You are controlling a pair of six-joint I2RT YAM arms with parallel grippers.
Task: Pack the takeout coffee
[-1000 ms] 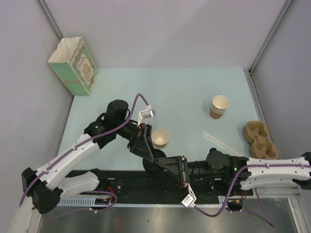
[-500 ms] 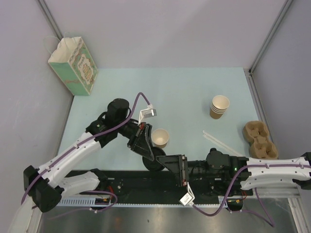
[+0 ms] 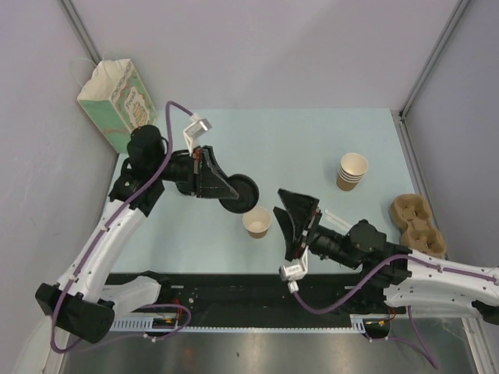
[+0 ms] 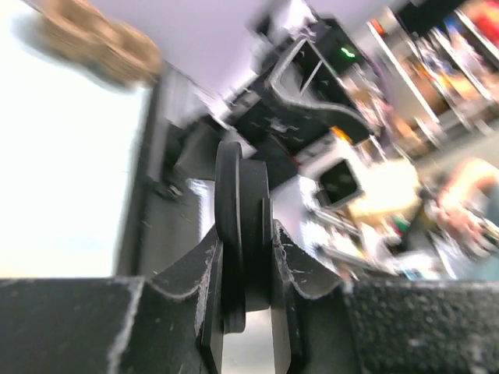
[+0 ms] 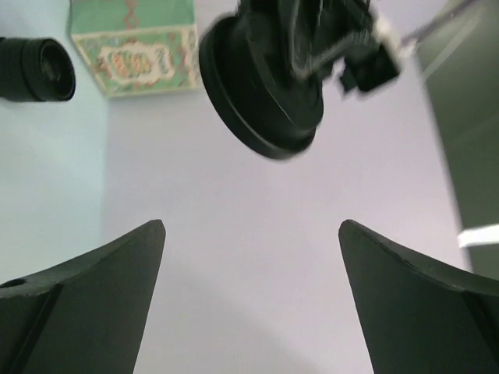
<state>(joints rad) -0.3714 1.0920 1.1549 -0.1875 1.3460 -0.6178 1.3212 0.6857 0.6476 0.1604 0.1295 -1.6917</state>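
Observation:
The takeout coffee's tan paper cup (image 3: 256,222) stands upright and lidless at the table's middle front. Its round black lid (image 3: 241,194) hangs on edge just above and to the left of the cup, pinched in my left gripper (image 3: 228,192). In the left wrist view the lid (image 4: 238,179) sits between the shut fingers of that gripper (image 4: 243,241). My right gripper (image 3: 283,215) is wide open and empty just right of the cup. From the right wrist view the lid (image 5: 261,86) shows ahead of this gripper (image 5: 249,234).
A stack of lidless tan cups (image 3: 352,171) stands at the right. A cardboard cup carrier (image 3: 418,224) lies by the right edge, with a thin white stick (image 3: 355,227) beside it. A green patterned paper bag (image 3: 118,105) stands at the far left corner.
The right gripper let go of the lid and opened wide, swinging to the cup's right. The left arm carried the lid up from the front edge to above the cup.

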